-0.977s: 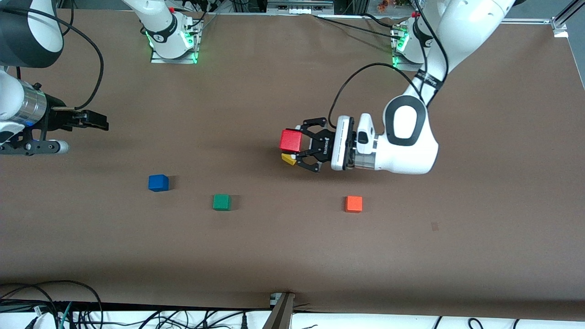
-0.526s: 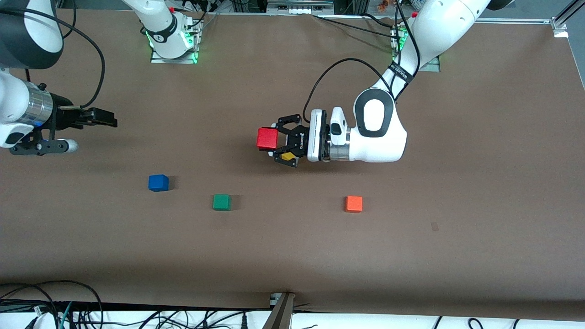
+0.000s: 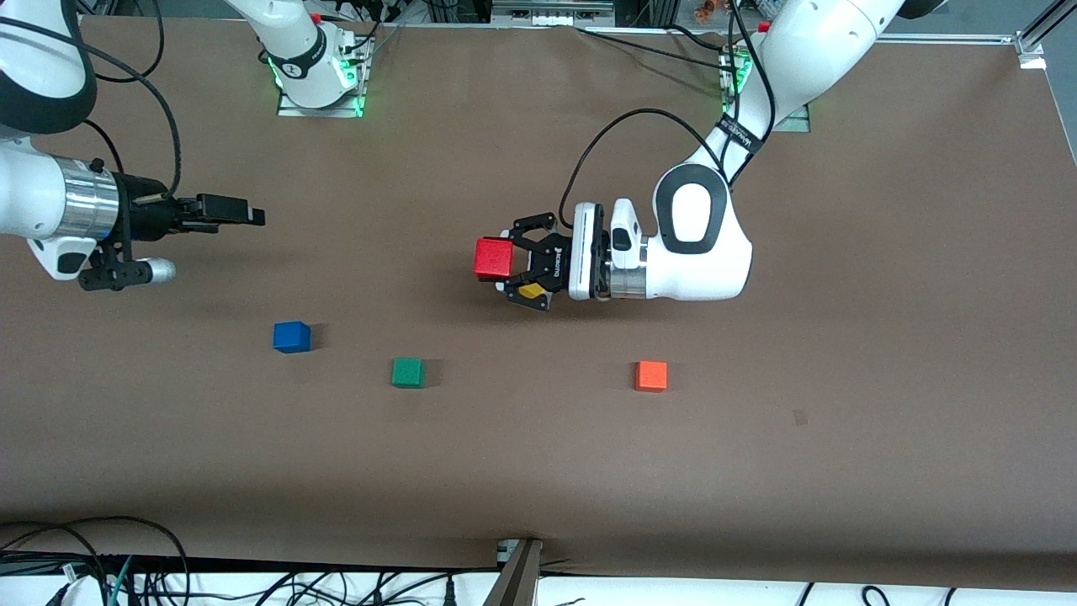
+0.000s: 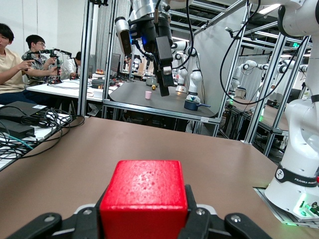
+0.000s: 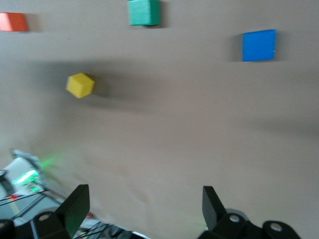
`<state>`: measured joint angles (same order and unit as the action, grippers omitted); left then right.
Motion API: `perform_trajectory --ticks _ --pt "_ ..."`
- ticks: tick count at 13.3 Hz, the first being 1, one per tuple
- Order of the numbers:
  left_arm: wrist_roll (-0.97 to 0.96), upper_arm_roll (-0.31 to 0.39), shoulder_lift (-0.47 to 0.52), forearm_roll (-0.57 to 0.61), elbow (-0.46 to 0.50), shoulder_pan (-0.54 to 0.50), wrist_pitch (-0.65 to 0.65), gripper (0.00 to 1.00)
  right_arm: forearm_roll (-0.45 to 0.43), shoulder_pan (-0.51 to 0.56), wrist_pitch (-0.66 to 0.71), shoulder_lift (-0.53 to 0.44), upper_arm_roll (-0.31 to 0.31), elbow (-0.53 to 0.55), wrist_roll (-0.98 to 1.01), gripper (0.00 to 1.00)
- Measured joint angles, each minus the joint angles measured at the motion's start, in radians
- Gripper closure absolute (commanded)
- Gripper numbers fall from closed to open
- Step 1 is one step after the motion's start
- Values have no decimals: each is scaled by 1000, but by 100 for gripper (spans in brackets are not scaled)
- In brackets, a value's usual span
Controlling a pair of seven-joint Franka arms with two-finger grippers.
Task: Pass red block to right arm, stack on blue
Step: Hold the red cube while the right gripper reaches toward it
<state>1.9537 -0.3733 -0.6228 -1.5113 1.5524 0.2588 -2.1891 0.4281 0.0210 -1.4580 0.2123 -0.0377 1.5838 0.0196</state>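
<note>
Brown matte covering lies flat over the whole table point(image 3: 538, 471), with black cables along its near edge. The left gripper point(image 3: 505, 273) is in the air over the middle of the table, clamped on the red block point(image 3: 493, 257); a yellow cube point(image 3: 531, 291) lies under it. The right gripper point(image 3: 240, 210) hangs with its fingers spread wide and holds nothing. The blue cube point(image 3: 291, 337), a green cube point(image 3: 407, 372) and an orange cube point(image 3: 651, 375) lie apart. The left wrist view shows a laboratory with seated people point(image 4: 12, 59).
</note>
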Motion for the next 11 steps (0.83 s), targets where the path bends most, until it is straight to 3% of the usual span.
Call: perform_trajectory --ticks 3,6,11 --pt "0 0 0 0 -2 0 0 100 147 38 45 53 2 1 70 0" --pt "1 0 0 0 -3 0 0 100 363 112 102 142 5 2 156 0" --pt "1 4 -1 0 -4 -2 0 100 645 110 104 260 -6 7 198 0"
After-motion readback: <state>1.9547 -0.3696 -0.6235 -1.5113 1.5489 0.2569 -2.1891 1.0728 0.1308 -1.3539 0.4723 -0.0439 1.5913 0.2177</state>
